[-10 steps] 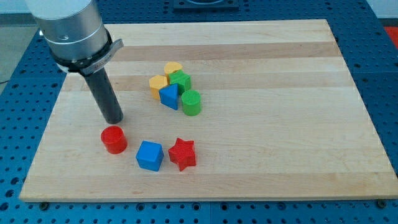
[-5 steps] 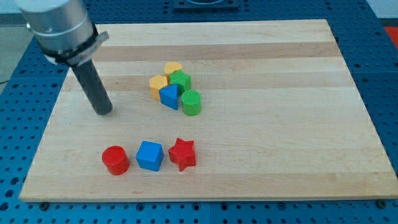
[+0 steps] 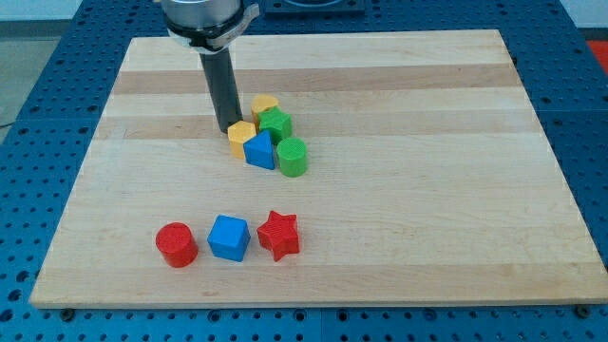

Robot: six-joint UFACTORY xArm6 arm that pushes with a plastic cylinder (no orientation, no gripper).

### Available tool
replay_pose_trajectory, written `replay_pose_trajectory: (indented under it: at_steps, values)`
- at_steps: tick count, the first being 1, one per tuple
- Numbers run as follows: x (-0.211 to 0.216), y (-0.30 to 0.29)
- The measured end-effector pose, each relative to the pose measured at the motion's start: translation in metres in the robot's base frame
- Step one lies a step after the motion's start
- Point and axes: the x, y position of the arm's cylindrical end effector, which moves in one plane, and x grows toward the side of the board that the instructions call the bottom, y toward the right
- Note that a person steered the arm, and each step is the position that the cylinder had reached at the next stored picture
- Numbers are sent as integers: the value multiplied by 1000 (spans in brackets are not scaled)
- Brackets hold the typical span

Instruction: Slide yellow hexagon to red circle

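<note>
A: Start with the biggest thing. What is under everything?

B: A pale wooden board (image 3: pixel 399 199), lying on a blue perforated table (image 3: pixel 28 171) that shows on all sides of it.

A: And the arm?

B: It comes down from the view's top as a grey housing ending in a straight dark rod (image 3: pixel 223 90). There is nothing to open or close; it holds nothing. My tip (image 3: pixel 228 129) stands on the board just at the upper left edge of the yellow hexagon (image 3: pixel 241 136), touching it or very nearly so; I cannot tell which.

A: Where does that hexagon sit?

B: In a tight cluster a little left of the board's middle. A second yellow block (image 3: pixel 264 104) with a rounded top is at the cluster's top. A green block (image 3: pixel 276 123), its shape unclear, is below that. A blue triangular block (image 3: pixel 258 149) is pressed against the hexagon's right. A green cylinder (image 3: pixel 293 157) is at the lower right.

A: And the red circle?

B: The red circle (image 3: pixel 177 244) stands well apart, near the board's lower left. It begins a row: a blue cube (image 3: pixel 229 237) just to its right, then a red star (image 3: pixel 278 235).
</note>
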Motion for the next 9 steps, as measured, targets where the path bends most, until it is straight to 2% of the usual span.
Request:
replay_pose_trajectory:
  at_steps: [1,2,3,4,6,7,8,9]
  values:
    - [-14,10]
    - [-9,33]
    - [20,23]
    - [27,-13]
    - [25,29]
    - [45,15]
    - [66,-26]
    - [69,-17]
